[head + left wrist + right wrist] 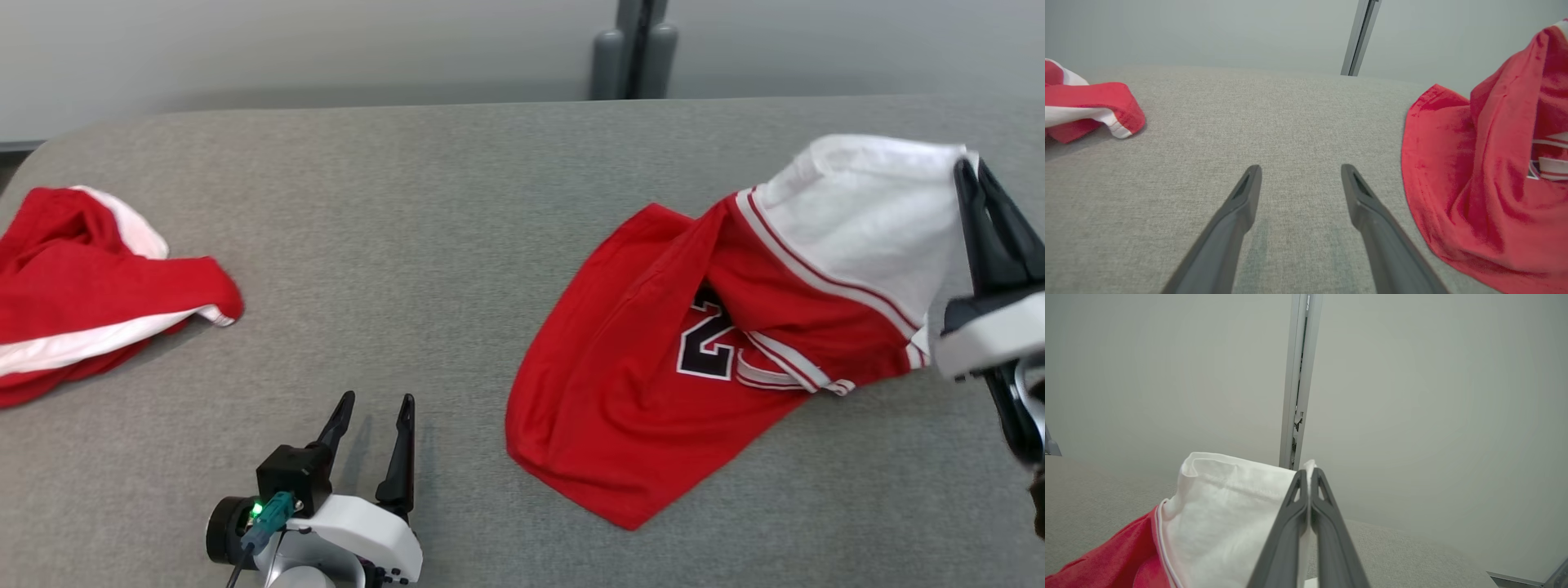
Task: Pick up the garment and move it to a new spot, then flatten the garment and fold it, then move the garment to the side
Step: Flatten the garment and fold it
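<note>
A red jersey (653, 367) with a white sleeve (865, 212) and a black number lies on the right of the grey table; the left wrist view shows it as the jersey (1478, 179) at the right. My right gripper (969, 167) is shut on the white sleeve's edge and holds that end lifted off the table, while the red body trails on the surface. In the right wrist view my right gripper (1308, 473) has its two fingers pressed together on the white sleeve (1224, 514). My left gripper (377, 400) stands open low at the front, over bare table, with nothing between its fingers (1245, 196).
A second red and white garment (73, 286) lies crumpled at the table's left edge, seen too as the crumpled garment (1090, 106) in the left wrist view. The grey fabric table (424, 212) stretches between the two garments. A grey post (637, 49) stands behind the far edge.
</note>
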